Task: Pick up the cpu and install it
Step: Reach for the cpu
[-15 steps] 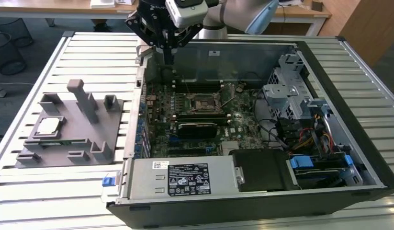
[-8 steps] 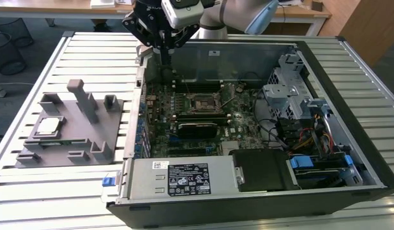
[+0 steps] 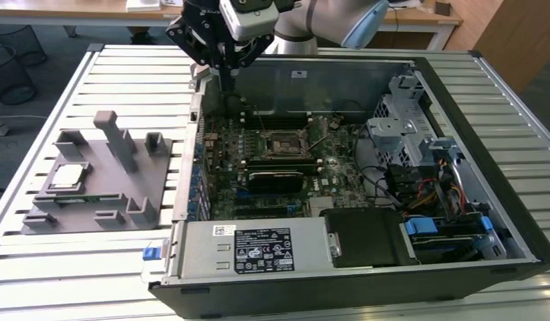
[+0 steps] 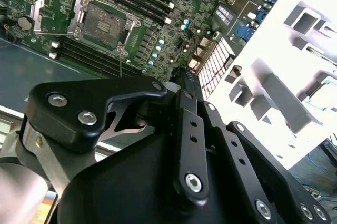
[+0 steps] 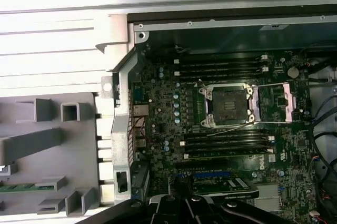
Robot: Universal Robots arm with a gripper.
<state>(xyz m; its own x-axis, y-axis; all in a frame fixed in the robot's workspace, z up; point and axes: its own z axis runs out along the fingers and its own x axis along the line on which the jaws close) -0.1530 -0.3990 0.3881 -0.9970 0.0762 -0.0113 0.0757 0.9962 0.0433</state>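
At the exterior view's left, well away from the jaws and nearer that camera than they are, the cpu (image 3: 67,176) lies flat in a pocket of the grey tray (image 3: 43,224), metal plate up and untouched. A green memory stick (image 3: 79,198) lies just beside it. The cpu is square, so it has no real long axis (its edges seem to run about in line with the tray's sides), and which corner carries the orientation mark is too small to tell. Moving right, the gripper (image 3: 228,87) hangs over the wall of the case (image 3: 346,284) that faces the tray, fingers pointing down. In both wrist views the jaws look drawn together with nothing between them, so the pick is not yet made. Past the jaws, toward the exterior view's right, the socket (image 3: 284,142) sits on the board with its plate swung back and its middle bare, ready to take the chip. For the pick to go well, I judge that the jaws must spread wider than the chip and arrive straight above it, square to two opposite edges. They should then close on the rim alone and raise it level. A grip on the corners or at a tilt would likely carry a twist over to the socket, where the chip has to sit true with its mark matched.
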